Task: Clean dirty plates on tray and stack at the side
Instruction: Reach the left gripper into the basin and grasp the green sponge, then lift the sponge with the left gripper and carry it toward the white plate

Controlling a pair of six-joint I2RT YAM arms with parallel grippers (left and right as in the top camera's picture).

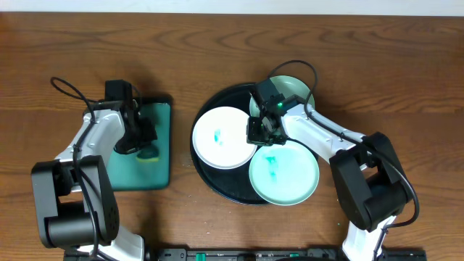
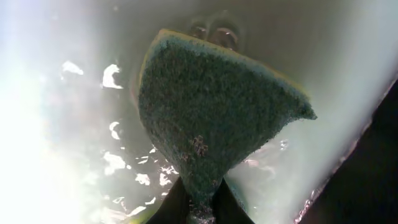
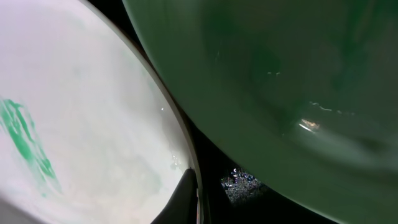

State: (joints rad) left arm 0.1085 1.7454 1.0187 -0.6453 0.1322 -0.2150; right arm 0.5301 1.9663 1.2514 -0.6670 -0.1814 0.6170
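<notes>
The left tool (image 2: 202, 208) is shut on the narrow end of a sponge (image 2: 211, 112), which fans out from the fingers with its green scouring face up and a yellow edge behind. It sits over the wet floor of the rectangular green tray (image 1: 163, 116) at the left of the bench (image 1: 217, 43), well apart from the dishes. The sponge looks soft and soaked, so it will likely squash and flop. A pinch at one end like this seems enough for wiping, provided the broad face is laid flat. The right tool (image 1: 261, 132) is closed, low over the black tray (image 1: 210, 181) in the gap where the dishes meet. One fingertip lies right at the rim of the white plate (image 1: 221, 138), but whether it nips any rim cannot be made out. All three dishes lie on the black tray. The white plate is to the left with a teal smear, the front mint plate (image 1: 284, 175) is also smeared, and the back mint plate (image 1: 290, 88) is half hidden by the arm. They look stiff, glossy, light and breakable, and probably slippery once wet. I judge the raised rim the only sound hold, pinched well in so the plate does not slip out when lifted. None is stacked at the side yet.
</notes>
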